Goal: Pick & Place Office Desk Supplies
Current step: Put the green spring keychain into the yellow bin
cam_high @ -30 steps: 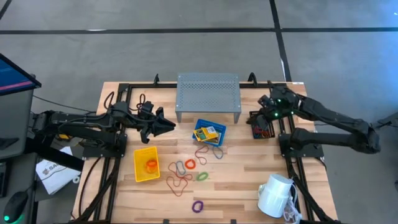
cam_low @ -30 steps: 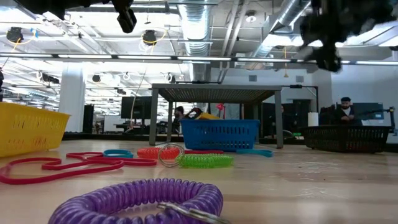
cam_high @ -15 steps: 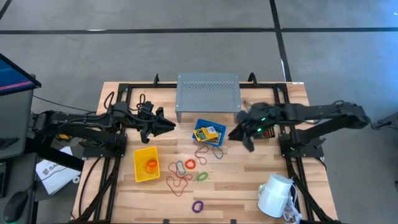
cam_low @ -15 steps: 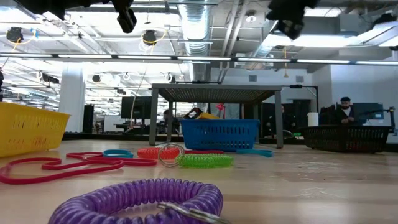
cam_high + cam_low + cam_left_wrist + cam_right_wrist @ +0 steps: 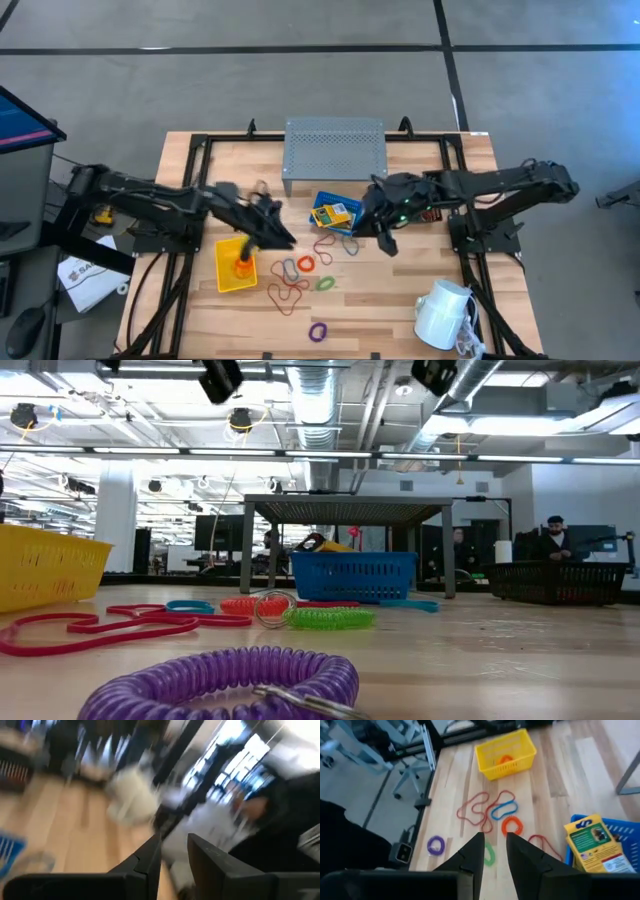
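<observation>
Both arms reach over the middle of the wooden desk during a desk-supply sorting job: the right claw hangs above the loose loops just beside the blue bin, its two fingers a narrow gap apart and holding nothing, while the left claw hovers at the far corner of the yellow bin, fingers nearly together and apparently empty. The yellow bin, near the left edge, already holds an orange loop; the blue bin at the centre, in front of the grey metal riser, holds yellow printed packets; the black mesh bin sits towards the right edge. Red, orange, green and blue loops lie scattered between the bins, a purple coil alone near the front edge, a white mug at the front right corner. By my reading the left arm is lining up its next pick: it would do well to open wider, come straight down on a single strand clear of the tangle, and pinch one side of a loop so its neighbours are not dragged along. With both arms crowding the same patch, one should likely wait.
</observation>
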